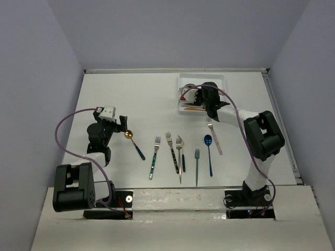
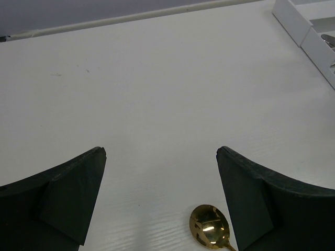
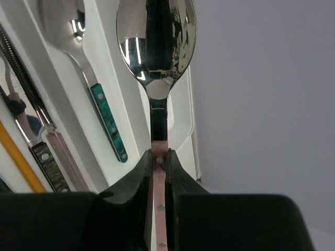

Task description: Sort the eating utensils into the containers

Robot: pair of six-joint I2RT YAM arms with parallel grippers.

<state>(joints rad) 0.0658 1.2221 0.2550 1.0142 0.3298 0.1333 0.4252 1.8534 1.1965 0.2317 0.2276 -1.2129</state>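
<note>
- The right gripper (image 3: 159, 157) is pressed together on the flat pink handle of a silver spoon, the pink-handled spoon (image 3: 156, 42), with the jaws meeting the handle just below the neck
- In the right wrist view that spoon points up the middle of the frame, bowl at the top, hanging over the right-hand side of the white cutlery tray (image 1: 217, 77); whether it touches the tray cannot be told
- The tray sits in the upper right of the top view, and a teal-handled spoon (image 3: 107, 117) already lies in a compartment left of the held one, with more handles at the far left edge
- The left gripper (image 2: 161, 151) is spread wide and holds nothing; the bowl of a gold spoon (image 2: 209, 227) lies on the table (image 1: 131, 99) at the bottom of its view, just inside the right-hand finger
- Other utensils lie in a loose row across the lower centre of the top view, among them a blue spoon (image 1: 208, 140) and several forks
- Handling, as a judgement: the pieces look light, rigid and thin, and the polished bowls are probably slippery, so the riveted handle is the safer place to pinch; lying flat, they leave little edge to catch
- No brand, label or readable writing shows in any view
</note>
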